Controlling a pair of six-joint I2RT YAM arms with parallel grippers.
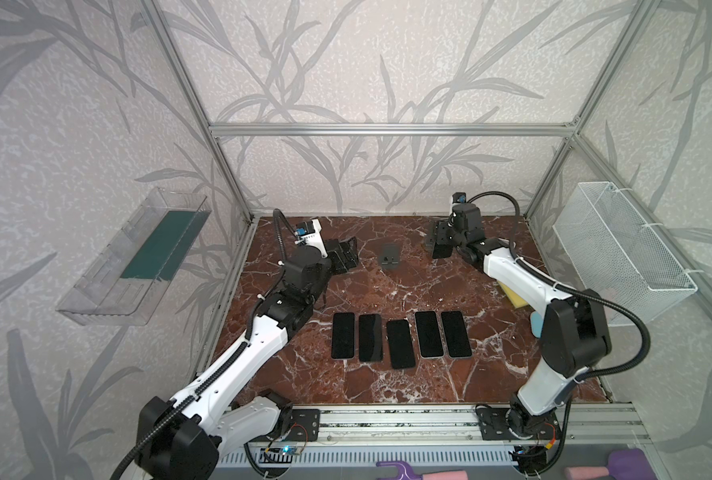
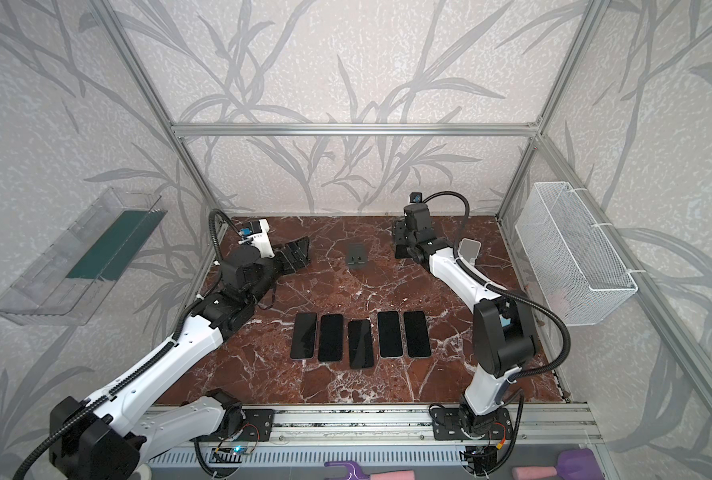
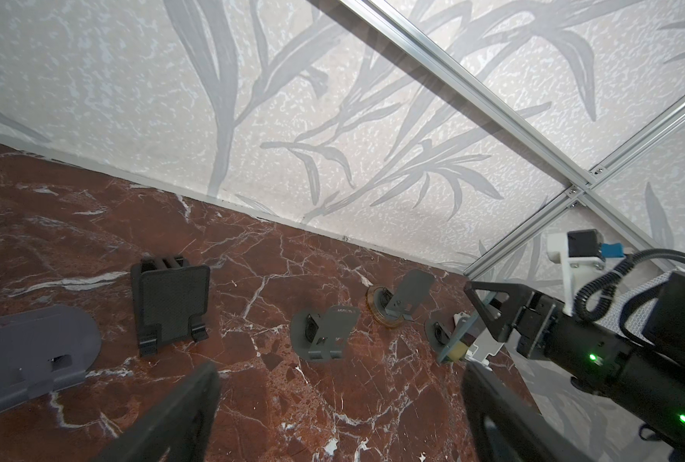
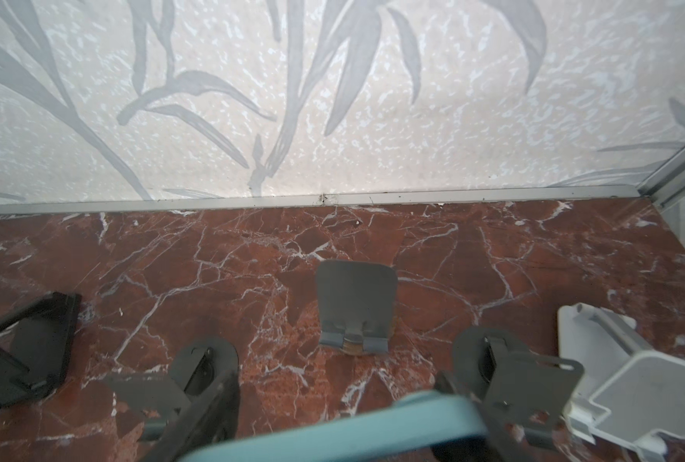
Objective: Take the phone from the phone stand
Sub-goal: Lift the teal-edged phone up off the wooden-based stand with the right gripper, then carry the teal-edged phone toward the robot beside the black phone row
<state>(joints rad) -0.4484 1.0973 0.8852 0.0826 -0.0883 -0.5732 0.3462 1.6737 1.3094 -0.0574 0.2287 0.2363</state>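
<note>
Phone [image 4: 332,436] gripped by its edges in right fingers [image 4: 208,416], bottom centre of right wrist frame, clear of white stand [image 4: 632,384] at lower right: grip suits lifting away. Left fingers [image 3: 180,412] spread wide, empty, parked aside.

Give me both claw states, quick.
Left claw: open, empty.
Right claw: closed on the light-blue phone.

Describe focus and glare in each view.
Both top views: even, soft light, faint sheen on the flat phones. Left wrist view: its own fingers blurred up close, stands beyond sharp. Right wrist view: teal phone smeared at the lens, grey stand behind crisp.
</note>
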